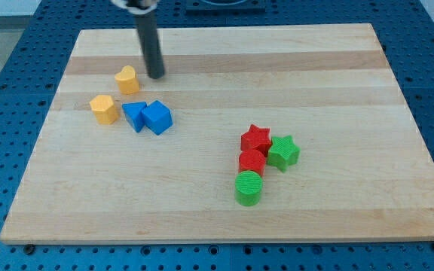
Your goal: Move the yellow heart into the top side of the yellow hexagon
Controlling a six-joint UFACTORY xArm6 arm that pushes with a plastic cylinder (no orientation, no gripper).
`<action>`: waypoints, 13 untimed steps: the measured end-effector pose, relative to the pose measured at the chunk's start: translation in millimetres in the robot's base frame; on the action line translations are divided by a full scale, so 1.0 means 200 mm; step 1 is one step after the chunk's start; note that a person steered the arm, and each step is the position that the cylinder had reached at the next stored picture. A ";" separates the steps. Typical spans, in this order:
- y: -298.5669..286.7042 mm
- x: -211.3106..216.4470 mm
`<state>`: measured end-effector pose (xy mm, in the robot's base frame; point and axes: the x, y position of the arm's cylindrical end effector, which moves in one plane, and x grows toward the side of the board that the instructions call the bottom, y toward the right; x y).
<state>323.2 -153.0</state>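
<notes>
My tip (pixel 156 76) is just to the view's right of the yellow heart (pixel 127 79), w/ a small gap. The heart sits near the yellow hexagon (pixel 104 109), up-right of it on the surface (pixel 224 60). No fingers here, only a rod.

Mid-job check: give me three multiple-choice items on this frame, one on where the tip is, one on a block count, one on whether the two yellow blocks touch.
1. Where is my tip relative to the yellow heart?
A. at the view's right of it
B. at the view's left of it
C. below it

2. How many red blocks lie on the board?
A. one
B. two
C. three

3. How do the yellow heart and the yellow hexagon stand?
A. touching
B. stacked
C. apart

Answers:
1 A, the rod ends just right of the heart, close beside it.
2 B, a red star and another red block below it.
3 C, bare wood shows between them.
</notes>
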 end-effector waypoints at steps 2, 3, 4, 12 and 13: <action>-0.10 0.01; -0.12 0.02; -0.12 0.04; -0.36 0.08; -0.36 0.17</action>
<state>356.6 -224.9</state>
